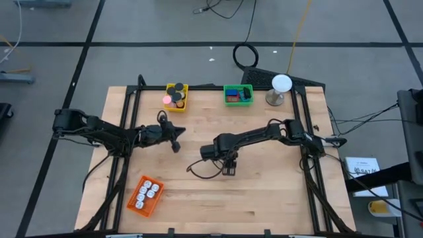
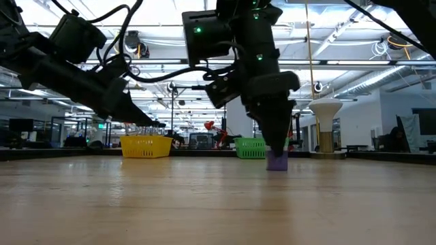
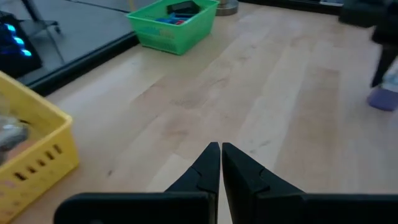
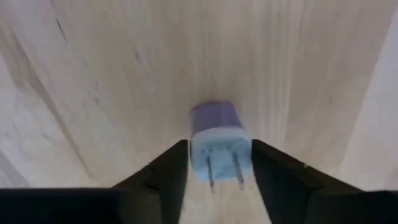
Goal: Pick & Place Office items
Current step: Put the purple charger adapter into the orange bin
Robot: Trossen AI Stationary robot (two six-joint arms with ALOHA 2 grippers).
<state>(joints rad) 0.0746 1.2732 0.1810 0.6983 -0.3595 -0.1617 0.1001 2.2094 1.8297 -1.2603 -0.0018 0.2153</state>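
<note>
A small purple piece (image 4: 214, 121) with a pale blue face and two metal prongs (image 4: 222, 169) stands on the wooden table (image 1: 277, 198) near its middle. It also shows in the low view (image 2: 277, 161) and the left wrist view (image 3: 380, 99). My right gripper (image 4: 219, 163) points straight down over it, open, one finger on each side (image 1: 229, 170). My left gripper (image 3: 221, 152) is shut on nothing and hangs slanted above the table's left half (image 1: 176, 147). My right gripper's fingers (image 4: 171, 168) stand close on either side of the purple piece, coming from above. Whether they touch it I cannot tell. The piece rests on the table, prongs toward the gripper.
A yellow basket (image 1: 176, 96) and a green basket (image 1: 238, 94) with pieces in them stand at the far edge. An orange basket (image 1: 145, 196) lies at the near left. A white ball on a grey stand (image 1: 281, 89) is at the far right. Bare wood lies around the gripper.
</note>
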